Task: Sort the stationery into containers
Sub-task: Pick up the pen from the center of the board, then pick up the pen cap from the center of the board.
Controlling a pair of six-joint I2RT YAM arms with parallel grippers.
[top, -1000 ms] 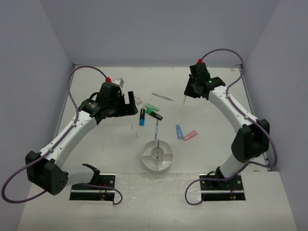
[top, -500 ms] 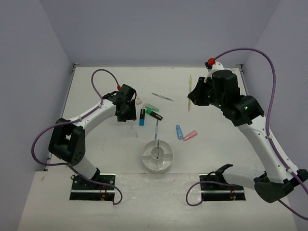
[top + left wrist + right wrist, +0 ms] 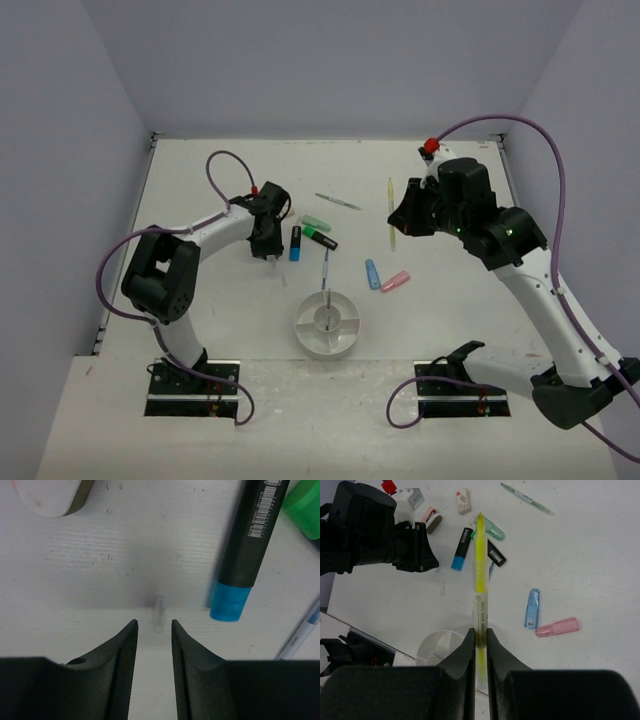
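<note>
Sorting barely begun: right gripper [image 3: 480, 632] clamps thin yellow pen [image 3: 479, 570]; left gripper [image 3: 153, 625] part-open, empty; stationery [image 3: 296, 243] scattered 12 o'clock of round white dish [image 3: 299, 328].

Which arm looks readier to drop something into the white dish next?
Right. The right gripper already holds the yellow pen; the left gripper is low over the table, jaws open by a small clear piece, holding nothing.

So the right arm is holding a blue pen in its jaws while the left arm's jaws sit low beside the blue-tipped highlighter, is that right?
Not quite. The pen in the right jaws is yellow, not blue; the right wrist view shows it plainly. The rest stands: the left jaws sit low beside the blue-tipped highlighter.
</note>
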